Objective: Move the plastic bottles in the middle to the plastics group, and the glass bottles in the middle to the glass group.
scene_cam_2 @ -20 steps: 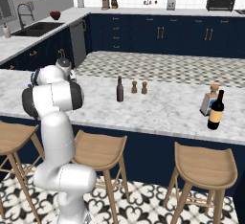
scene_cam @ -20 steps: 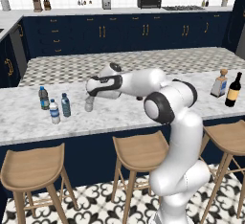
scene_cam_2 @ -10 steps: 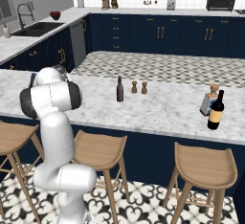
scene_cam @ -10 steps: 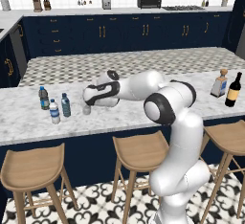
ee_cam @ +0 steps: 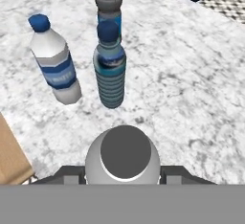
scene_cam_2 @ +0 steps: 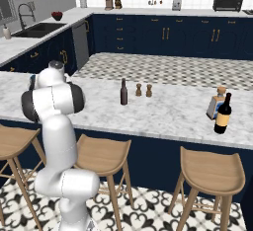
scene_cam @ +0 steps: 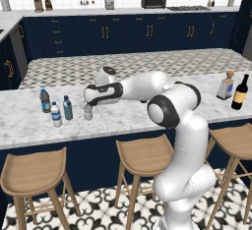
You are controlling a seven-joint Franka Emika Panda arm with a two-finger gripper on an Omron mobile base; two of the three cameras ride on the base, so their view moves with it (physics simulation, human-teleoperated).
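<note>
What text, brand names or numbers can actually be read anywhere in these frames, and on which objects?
None can be read.
White-bodied bottle: blue label band with pale marks, too blurred to read.
Blue-tinted bottle: dark label patch, no legible letters.
Wine bottle: pale label, too small to read.
Square bottle: blue-white label, too small to read.
Greyish bottle between the gripper fingers: no label visible from above.

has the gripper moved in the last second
Yes. In the left base view the gripper, holding the greyish bottle, went up and slightly left toward the plastics group.
</note>
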